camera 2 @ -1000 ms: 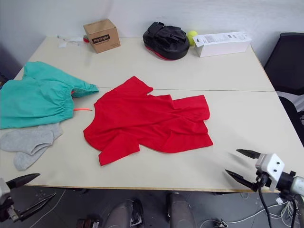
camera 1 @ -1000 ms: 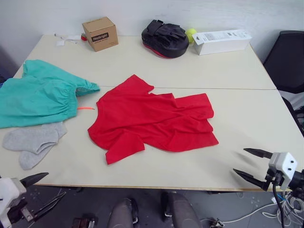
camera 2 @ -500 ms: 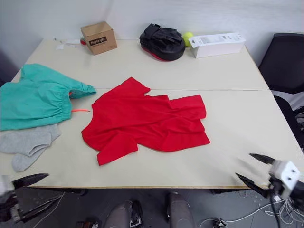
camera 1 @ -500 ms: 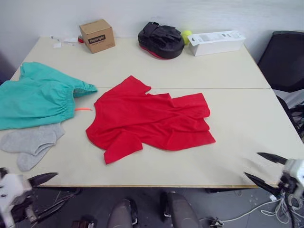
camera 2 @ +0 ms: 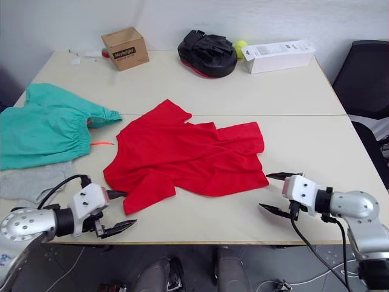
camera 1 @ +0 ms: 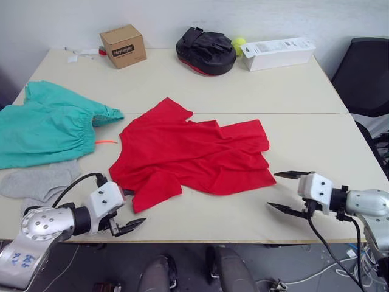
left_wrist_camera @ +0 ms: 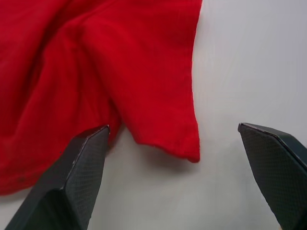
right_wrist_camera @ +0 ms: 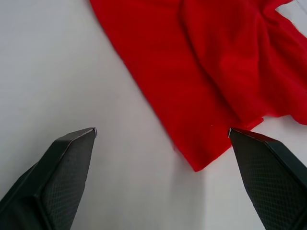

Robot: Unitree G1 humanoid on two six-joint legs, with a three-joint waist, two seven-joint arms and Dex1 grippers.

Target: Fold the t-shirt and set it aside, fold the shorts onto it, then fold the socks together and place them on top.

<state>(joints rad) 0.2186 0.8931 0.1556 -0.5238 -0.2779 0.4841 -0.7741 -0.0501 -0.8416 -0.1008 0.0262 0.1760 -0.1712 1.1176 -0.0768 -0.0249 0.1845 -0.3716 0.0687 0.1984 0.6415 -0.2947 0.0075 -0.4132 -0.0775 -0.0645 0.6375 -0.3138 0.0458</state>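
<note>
Table (camera 1: pixel 316 146) holds t-shirt (camera 1: pixel 194 152), box (camera 1: pixel 123 45).

Both hands, left (camera 1: pixel 129 210) and right (camera 1: pixel 284 193), gape beside the t-shirt (camera 1: pixel 191 152).

I see both arms ending in silver-grey metal joint housings with white block-shaped gripper bodies. The left gripper (camera 1: pixel 129 210) and right gripper (camera 1: pixel 285 193) each carry two slim, pointed black fingers (left_wrist_camera: pixel 79 165) with a fine cross-hatched texture. Black cables loop off both wrists. The left forearm bears blue handwritten markings.
</note>
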